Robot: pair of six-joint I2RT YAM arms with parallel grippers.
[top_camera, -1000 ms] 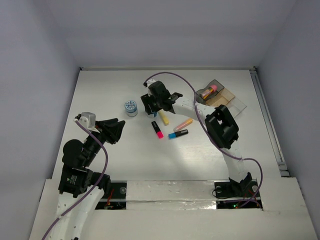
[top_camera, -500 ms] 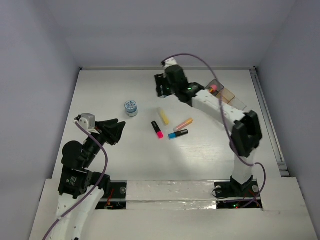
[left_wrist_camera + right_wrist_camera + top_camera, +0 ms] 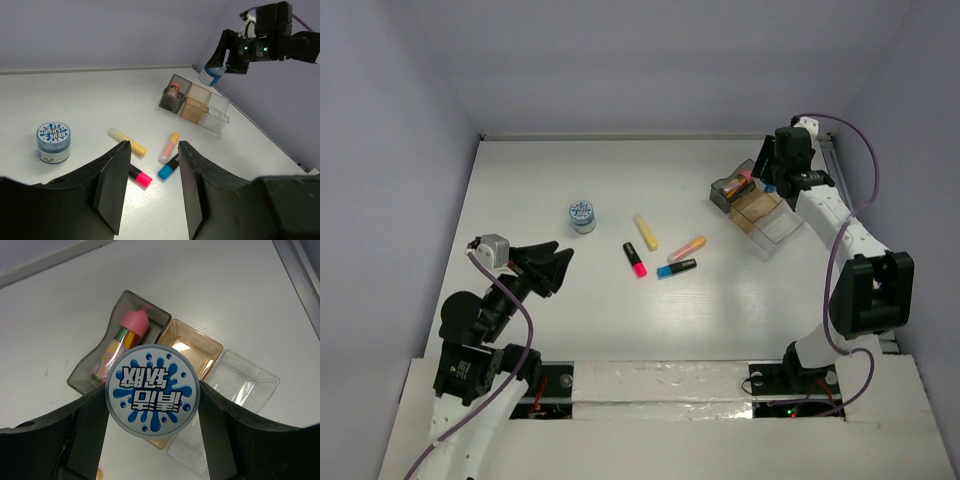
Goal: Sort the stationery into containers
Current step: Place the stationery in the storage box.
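My right gripper (image 3: 767,178) is shut on a round blue-white roll (image 3: 152,392) and holds it above the joined trays: smoky grey (image 3: 82,377), amber (image 3: 205,347) and clear (image 3: 250,385). The pink-capped glue stick (image 3: 122,345) lies in the grey tray. A second roll (image 3: 583,216) stands at the table's left middle. The yellow (image 3: 646,231), orange (image 3: 687,248), pink-black (image 3: 635,259) and blue-black (image 3: 677,268) highlighters lie in the middle. My left gripper (image 3: 555,262) is open and empty, low at the near left, facing the highlighters (image 3: 138,175).
A metal rail (image 3: 855,230) runs along the table's right edge, just beyond the trays. Grey-violet walls close the table on three sides. The right arm's purple cable (image 3: 865,160) loops by the far right corner.
My right arm has lifted the roll from near the yellow highlighter and swung it right to above the trays. The left arm has barely moved.
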